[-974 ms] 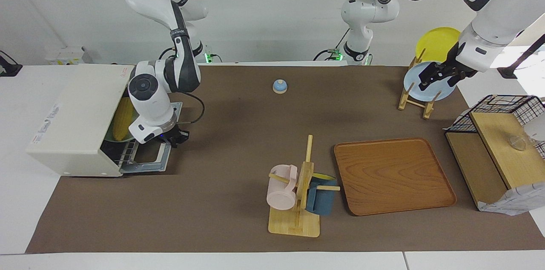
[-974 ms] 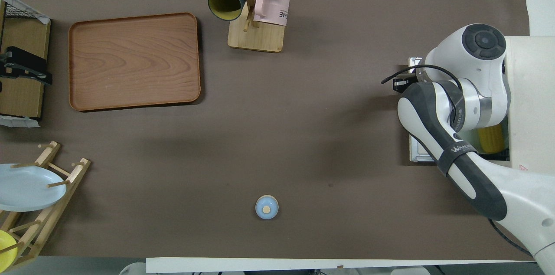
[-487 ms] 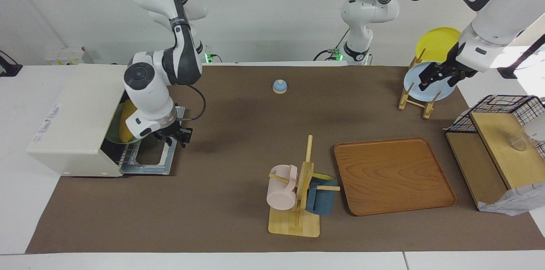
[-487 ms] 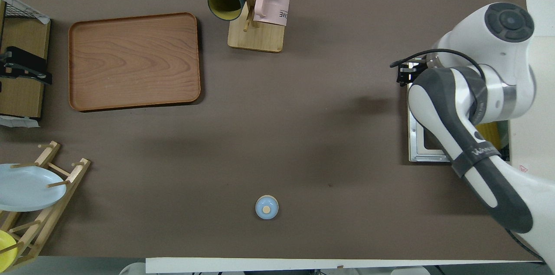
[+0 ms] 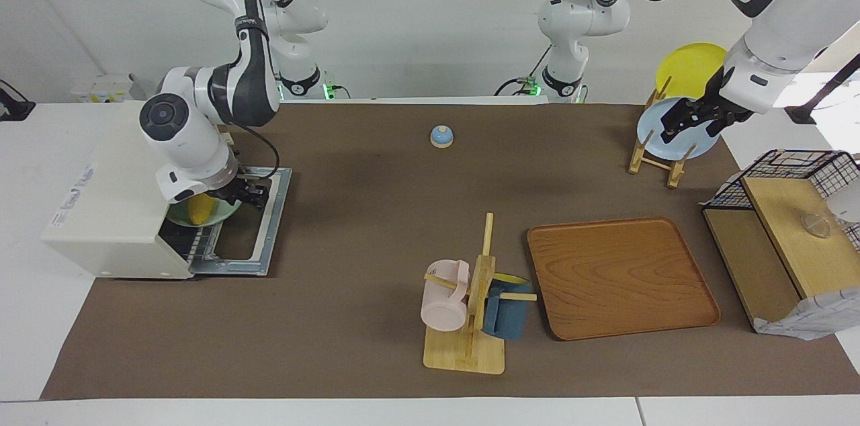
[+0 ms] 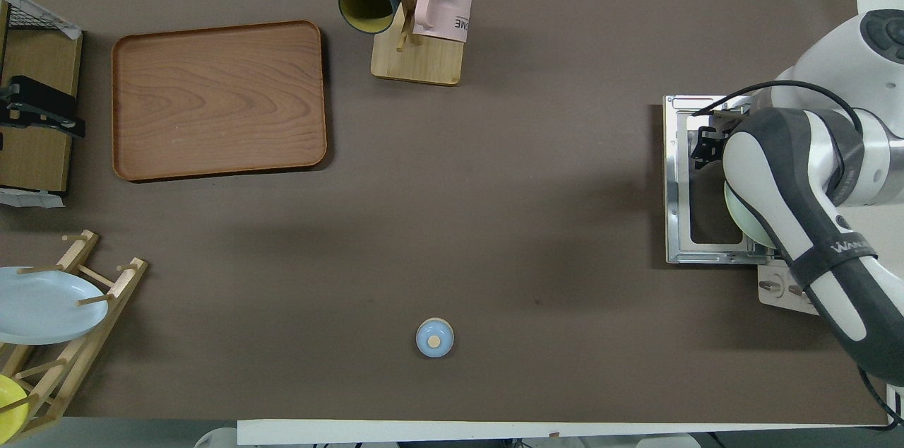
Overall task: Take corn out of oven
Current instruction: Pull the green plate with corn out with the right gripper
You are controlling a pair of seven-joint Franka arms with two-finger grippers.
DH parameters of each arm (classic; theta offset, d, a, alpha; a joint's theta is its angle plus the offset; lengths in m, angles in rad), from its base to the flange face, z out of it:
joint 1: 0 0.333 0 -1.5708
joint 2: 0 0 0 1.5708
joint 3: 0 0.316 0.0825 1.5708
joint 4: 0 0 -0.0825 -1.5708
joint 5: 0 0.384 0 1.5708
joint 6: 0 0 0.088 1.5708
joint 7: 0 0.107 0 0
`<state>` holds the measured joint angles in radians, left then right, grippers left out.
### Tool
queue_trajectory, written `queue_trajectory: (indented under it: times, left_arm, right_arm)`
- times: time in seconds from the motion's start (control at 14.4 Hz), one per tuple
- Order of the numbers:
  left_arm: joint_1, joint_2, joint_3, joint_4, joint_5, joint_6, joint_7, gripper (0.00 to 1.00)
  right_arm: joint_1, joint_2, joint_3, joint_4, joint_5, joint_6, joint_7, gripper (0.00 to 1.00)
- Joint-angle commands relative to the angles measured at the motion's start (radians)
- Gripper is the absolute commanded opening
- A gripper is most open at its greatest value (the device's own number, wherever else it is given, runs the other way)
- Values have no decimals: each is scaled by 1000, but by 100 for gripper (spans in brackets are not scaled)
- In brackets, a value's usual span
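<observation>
Yellow corn [image 5: 199, 211] lies in the open oven [image 5: 121, 204] under the right end effector [image 5: 247, 193], grip unreadable.

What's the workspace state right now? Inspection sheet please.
Surface: brown mat over a white table.
Job's things: oven at the right arm's end, door folded down flat; corn on a pale green plate at the oven mouth, mostly hidden by the arm.
Clutter: wooden tray; mug tree with pink and blue mugs; blue bell; plate rack with blue and yellow plates; wire basket on a wooden stand.
Grippers: right gripper over the open door beside the plate; left gripper waits over the wooden stand.
Cables: black cable looped at the right wrist.
Surroundings: white wall, other robot arms at the back.
</observation>
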<state>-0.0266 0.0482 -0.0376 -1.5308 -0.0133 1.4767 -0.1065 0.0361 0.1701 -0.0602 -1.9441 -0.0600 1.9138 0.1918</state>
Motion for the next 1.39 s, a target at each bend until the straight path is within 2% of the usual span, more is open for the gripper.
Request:
queue_trajectory:
  times: [0.0, 0.14, 0.21, 0.28, 0.42, 0.63, 0.83, 1.04, 1.18, 1.32]
  left_arm:
    - [7, -21, -2, -22, 0, -9, 4, 100]
    - [7, -22, -2, -22, 0, -9, 4, 100]
    - [7, -21, -2, -22, 0, -9, 2, 100]
    - [7, -21, -2, -20, 0, -9, 4, 100]
    - [7, -22, -2, -22, 0, -9, 2, 100]
    - [7, -21, -2, -22, 0, -9, 4, 100]
    - [7, -22, -2, -22, 0, -9, 4, 100]
    - [7, -22, -2, -22, 0, -9, 4, 100]
    - [7, -22, -2, -20, 0, -12, 4, 100]
    - [5, -21, -4, -22, 0, -6, 4, 100]
  right_arm:
    - [-19, -38, 6, -61, -26, 20, -45, 54]
    - [-19, -53, 6, -120, -27, 95, -46, 47]
    - [-19, -57, 6, -134, -30, 109, -48, 39]
    - [-18, -57, 6, -136, -49, 106, -51, 30]
    - [-1, -55, 10, -125, -127, 87, -63, 2]
    - [82, -38, 13, -47, -141, 15, -40, 0]
    - [238, 87, 16, 214, -127, -178, 146, 0]
    - [419, 335, 17, 582, -16, -338, 436, 0]
    - [514, 481, 19, 762, 37, -334, 611, 0]
    - [562, 624, 81, 908, 51, -248, 787, 0]
